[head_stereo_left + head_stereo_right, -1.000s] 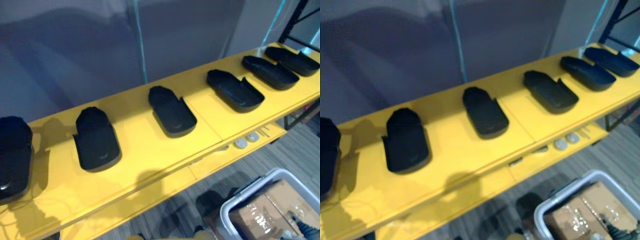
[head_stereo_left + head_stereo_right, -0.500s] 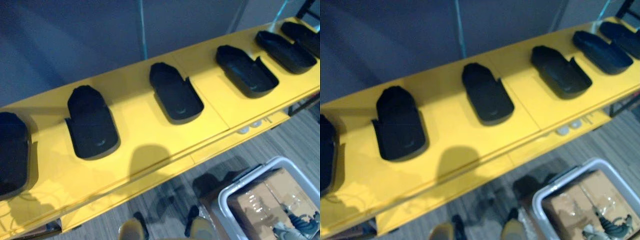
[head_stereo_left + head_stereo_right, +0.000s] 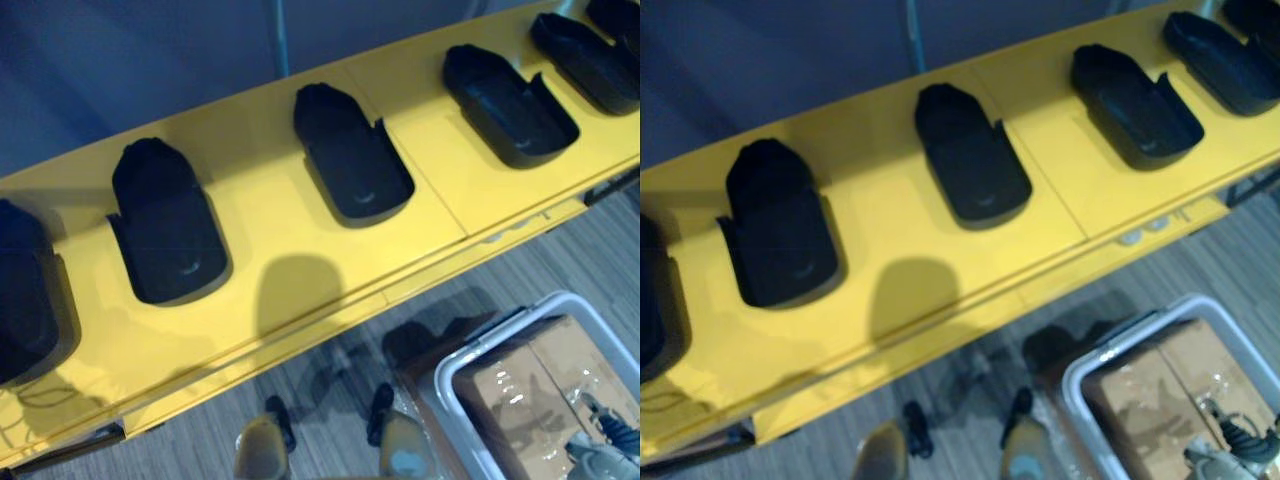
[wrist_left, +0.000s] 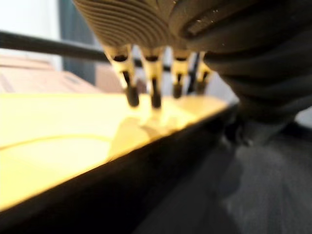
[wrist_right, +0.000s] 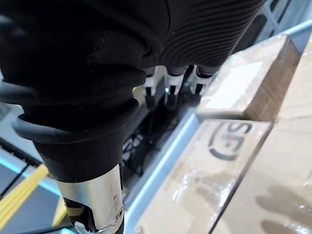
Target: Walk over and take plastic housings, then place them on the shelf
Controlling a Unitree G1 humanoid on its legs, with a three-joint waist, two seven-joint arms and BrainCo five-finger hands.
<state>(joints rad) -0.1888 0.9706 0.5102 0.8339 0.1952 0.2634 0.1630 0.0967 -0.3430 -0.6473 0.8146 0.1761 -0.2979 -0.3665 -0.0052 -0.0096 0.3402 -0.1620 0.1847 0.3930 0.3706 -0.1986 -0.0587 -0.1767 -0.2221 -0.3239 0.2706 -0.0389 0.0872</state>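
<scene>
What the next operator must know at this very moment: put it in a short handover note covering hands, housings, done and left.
Left hand: open, holding nothing, fingers hanging over the yellow shelf.
Right hand: open, holding nothing, next to cardboard boxes.
Black plastic housings lie in a row, spaced apart, on the yellow shelf. A grey bin stands on the floor to the lower right.
Done: none in hand. I cannot tell whether this row is stock or already placed.
Left: likely take a housing and shelve it.
</scene>
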